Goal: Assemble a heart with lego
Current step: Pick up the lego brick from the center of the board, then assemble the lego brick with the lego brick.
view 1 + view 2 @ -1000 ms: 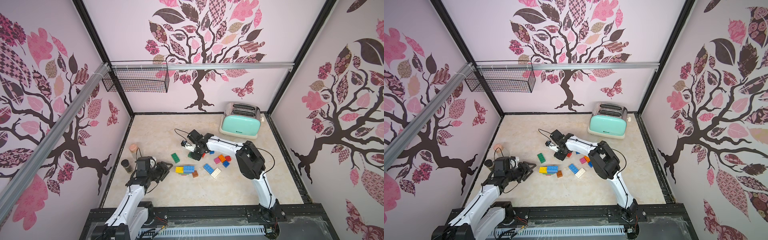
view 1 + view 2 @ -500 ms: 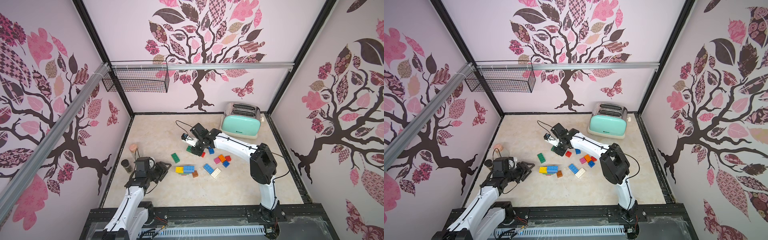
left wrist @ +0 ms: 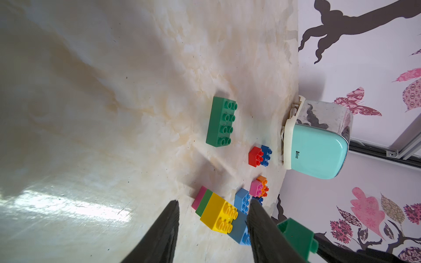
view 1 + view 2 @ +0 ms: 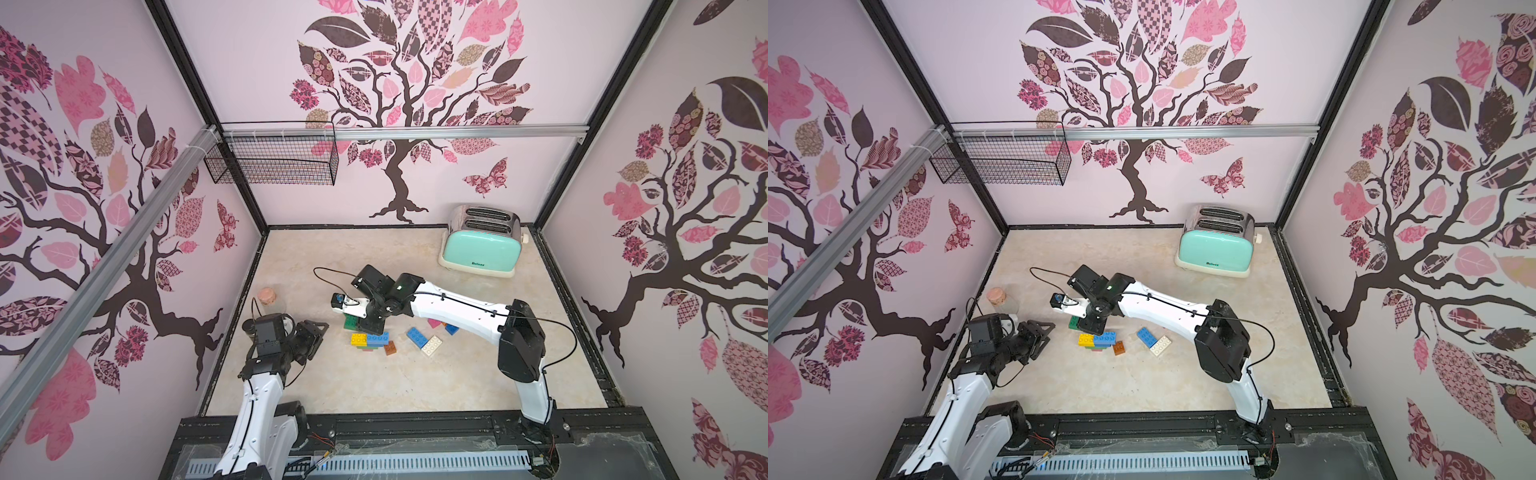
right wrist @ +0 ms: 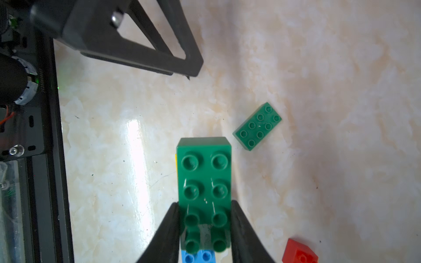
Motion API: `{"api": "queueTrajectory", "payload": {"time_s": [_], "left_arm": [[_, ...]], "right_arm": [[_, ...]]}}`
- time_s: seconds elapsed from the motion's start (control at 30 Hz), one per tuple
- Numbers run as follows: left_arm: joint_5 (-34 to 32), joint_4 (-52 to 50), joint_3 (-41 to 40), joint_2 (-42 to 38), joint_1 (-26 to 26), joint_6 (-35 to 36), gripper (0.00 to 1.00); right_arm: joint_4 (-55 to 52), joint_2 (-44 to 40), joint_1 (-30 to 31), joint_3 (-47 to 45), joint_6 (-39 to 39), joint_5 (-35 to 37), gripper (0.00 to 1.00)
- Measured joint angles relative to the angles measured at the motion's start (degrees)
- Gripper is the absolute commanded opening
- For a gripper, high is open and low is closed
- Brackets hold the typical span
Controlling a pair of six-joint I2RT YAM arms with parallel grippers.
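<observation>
**Marbled beige tabletop** (image 4: 374,386): glossy and smooth. Broad bare room lies behind both claws, toward the back wall.

**Mint-and-chrome toaster** (image 4: 480,249): rounded, standing well beyond the right claw near the back corner.

**Right claw** (image 5: 205,205): clamped on one end of a green eight-stud brick (image 5: 205,177), which juts out past the fingertips. Since a second ago this claw has swung from farther back to a spot over the stacked row (image 4: 368,340). Its forearm (image 4: 457,305) now hides the small red brick (image 3: 255,156) in both top views.

**Left claw** (image 3: 213,205): partly open and holding nothing. It has drawn back a little; its tips point at the row but stay apart from it.

**Stacked row**, directly below the right claw: a yellow square brick (image 4: 358,339) butts against a blue brick (image 4: 377,338), atop green and pink layers.

**Second green oblong brick** (image 5: 257,126): lying flat just beside the held one, not touching it.

**Loose bricks** beyond the row from the left claw: a blue oblong (image 4: 415,336), a white oblong (image 4: 431,345) and a small brown square (image 4: 390,348).

All bricks are hard, shiny moulded plastic with round studs.
</observation>
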Motion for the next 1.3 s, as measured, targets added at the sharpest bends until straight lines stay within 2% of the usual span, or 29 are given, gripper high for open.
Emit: {"api": "queueTrajectory", "payload": {"time_s": [0.33, 1.3], "left_arm": [[0.1, -0.3, 0.0, -0.1, 0.0, -0.1, 0.52], [0.6, 1.5, -0.8, -0.1, 0.0, -0.5, 0.52]], "right_arm": [[-1.0, 3.3, 0.5, 0.3, 0.0, 0.0, 0.33], [-2.0, 4.9, 1.8, 0.2, -1.2, 1.7, 0.33]]}}
